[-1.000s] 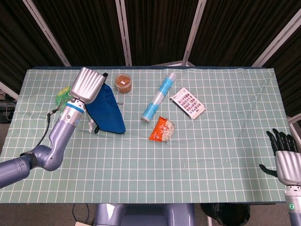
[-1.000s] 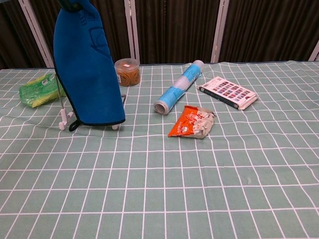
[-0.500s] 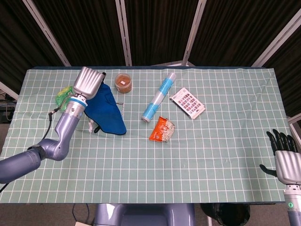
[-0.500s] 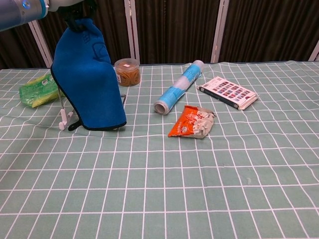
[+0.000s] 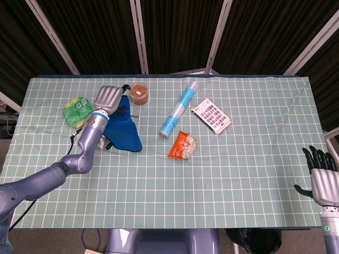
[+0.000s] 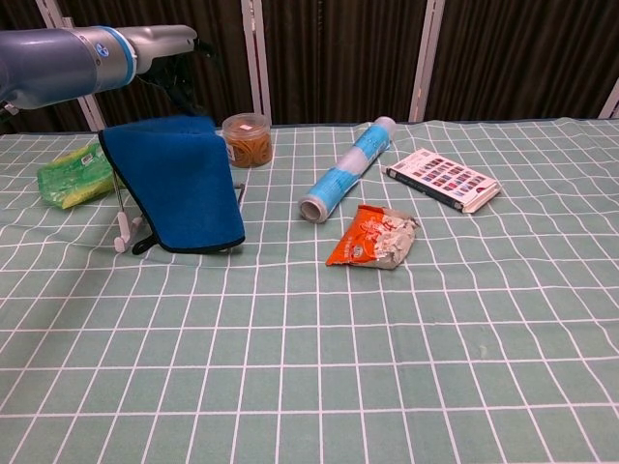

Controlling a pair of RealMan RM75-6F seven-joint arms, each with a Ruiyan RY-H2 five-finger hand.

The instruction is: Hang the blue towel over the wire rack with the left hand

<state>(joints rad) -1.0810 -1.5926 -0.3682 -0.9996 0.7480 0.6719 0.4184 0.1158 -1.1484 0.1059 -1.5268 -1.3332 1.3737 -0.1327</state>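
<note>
Chest view shows your blue cloth towel [image 6: 174, 184] draped over the thin white wire rack [image 6: 122, 218], folded across the top bar and hanging down the near side, with only the rack's legs and feet showing beneath it. Your left robot hand [image 5: 109, 98] sits at the towel's far upper edge in the head view, fingers held close together and pointing away from you; whether they pinch the cloth cannot be told. Just behind the towel stands a small clear jar of orange rubber bands [image 6: 247, 139], and to its left lies a crumpled green and yellow packet [image 6: 73, 174]. Further right on the green checked desk [image 6: 387, 367] rest a light blue and white roll [image 6: 348, 167], an orange and white snack bag [image 6: 374, 236], and a flat white box printed with colour squares [image 6: 442, 179]. Your right robot hand [image 5: 320, 177] hangs well apart at the desk's near right corner, dark fingers spread and holding nothing.
</note>
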